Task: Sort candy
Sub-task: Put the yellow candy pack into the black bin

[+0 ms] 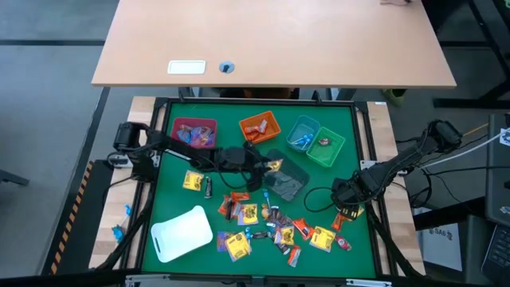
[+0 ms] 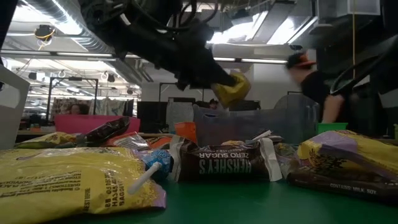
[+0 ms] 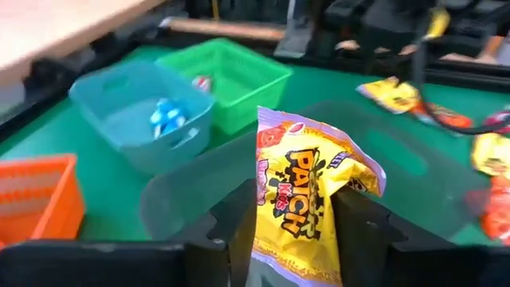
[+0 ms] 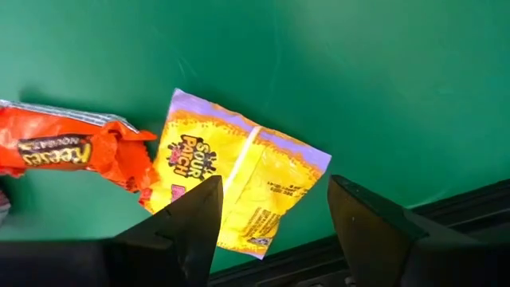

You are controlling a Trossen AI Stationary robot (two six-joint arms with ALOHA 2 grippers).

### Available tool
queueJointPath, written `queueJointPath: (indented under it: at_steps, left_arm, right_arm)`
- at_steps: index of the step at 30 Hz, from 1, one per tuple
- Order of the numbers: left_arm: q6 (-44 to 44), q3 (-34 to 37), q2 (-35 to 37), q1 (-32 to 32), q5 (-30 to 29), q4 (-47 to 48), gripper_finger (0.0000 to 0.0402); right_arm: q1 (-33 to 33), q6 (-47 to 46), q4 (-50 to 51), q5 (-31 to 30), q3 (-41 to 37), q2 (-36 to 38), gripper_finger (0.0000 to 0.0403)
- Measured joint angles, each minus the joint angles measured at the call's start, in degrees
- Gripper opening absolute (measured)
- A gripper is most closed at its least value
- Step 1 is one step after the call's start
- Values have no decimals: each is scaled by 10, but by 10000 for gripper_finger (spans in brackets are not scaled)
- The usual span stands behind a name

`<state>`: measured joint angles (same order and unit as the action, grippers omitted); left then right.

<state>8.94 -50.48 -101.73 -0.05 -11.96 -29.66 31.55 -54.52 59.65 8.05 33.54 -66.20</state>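
Note:
My left gripper [image 1: 267, 166] reaches over the clear bin [image 1: 288, 182] with a yellow Sour Patch Kids packet [image 3: 307, 199] between its fingers; the low view shows the packet [image 2: 234, 88] in the air. My right gripper [image 4: 271, 231] stands open, pointing down at the near right [image 1: 348, 209]. Its fingers hang above another yellow packet [image 4: 239, 191], which lies flat on the green mat beside an orange Reese's packet [image 4: 72, 147]. A pile of candy [image 1: 271, 227] lies on the mat's near half. My left gripper has the yellow packet's lower part [image 3: 275, 239] between its two fingers, which stand only partly open. The packet's printed face spans the gap. The fingers come nearly level from the table's left. The packet sticks out past them, clear of the clear bin below.
Pink [image 1: 195, 131], orange [image 1: 260, 126], blue [image 1: 303, 133] and green [image 1: 328, 148] bins stand in a row at the mat's far side. A white tray [image 1: 182, 233] lies near left. A Hershey's packet [image 2: 230, 165] and yellow packets [image 2: 68, 180] lie close to the low camera.

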Motion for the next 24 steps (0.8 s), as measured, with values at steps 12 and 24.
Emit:
queueJointPath:
  at_steps: [12, 24]
  left_arm:
    - [112, -11, 7, -3, 88, 11, 153]
    - [85, -11, 6, -3, 39, 35, 235]
  right_arm:
    - [0, 10, -1, 5, 0, 0, 227]
    - [0, 10, 0, 5, 0, 0, 227]
